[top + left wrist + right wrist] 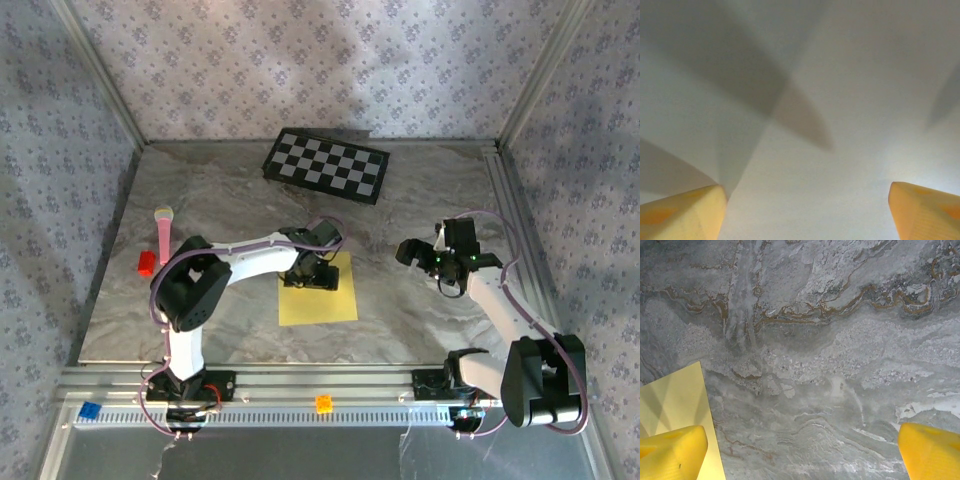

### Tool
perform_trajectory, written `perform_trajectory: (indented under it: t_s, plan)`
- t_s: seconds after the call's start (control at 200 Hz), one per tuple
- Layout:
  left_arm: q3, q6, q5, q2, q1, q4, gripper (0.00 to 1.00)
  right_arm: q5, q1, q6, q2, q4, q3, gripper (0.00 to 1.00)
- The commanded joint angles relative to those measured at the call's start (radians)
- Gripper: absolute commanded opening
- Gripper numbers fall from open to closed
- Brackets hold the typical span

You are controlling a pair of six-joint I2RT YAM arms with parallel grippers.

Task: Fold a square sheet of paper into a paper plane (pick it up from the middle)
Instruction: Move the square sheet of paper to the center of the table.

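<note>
The square sheet of paper (322, 298) lies flat and yellow on the marble table, near the middle. My left gripper (308, 279) sits low over its far part, open, fingers spread wide. In the left wrist view the sheet of paper (805, 160) looks pale and washed out, with my yellow fingertips (687, 212) at the bottom corners and nothing between them. My right gripper (418, 252) hovers open over bare marble, to the right of the sheet. The right wrist view shows the sheet's corner (675, 400) at lower left beside the left fingertip (670, 452).
A black-and-white checkerboard (326, 166) lies at the back of the table. A pink stick (163, 232) and a red block (147, 263) sit at the left. A small orange block (323, 403) and a blue block (90, 410) rest on the front rail.
</note>
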State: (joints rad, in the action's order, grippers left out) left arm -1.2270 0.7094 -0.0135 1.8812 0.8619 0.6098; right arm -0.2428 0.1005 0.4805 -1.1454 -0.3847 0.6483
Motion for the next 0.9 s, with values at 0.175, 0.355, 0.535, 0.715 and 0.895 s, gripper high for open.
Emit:
perform_trajectory:
  t_s: [0.175, 0.355, 0.535, 0.715, 0.895]
  plan:
    - [0.026, -0.174, -0.056, 0.001, -0.095, 0.032, 0.86, 0.016, 0.021, 0.03, -0.001, 0.009, -0.007, 1.0]
    - [0.005, -0.269, -0.039, 0.014, -0.123, 0.021, 0.86, 0.01, 0.035, 0.035, -0.018, 0.013, -0.003, 1.0]
    - [-0.032, -0.282, -0.043, -0.027, -0.12, 0.042, 0.86, 0.024, 0.068, 0.032, -0.019, -0.003, 0.022, 1.0]
    - [-0.004, -0.14, -0.142, -0.15, -0.118, 0.028, 0.87, 0.104, 0.127, 0.016, 0.004, 0.008, 0.041, 1.0]
    - [0.04, 0.034, -0.141, -0.193, -0.118, 0.047, 0.86, 0.161, 0.164, -0.003, -0.019, -0.024, 0.093, 1.0]
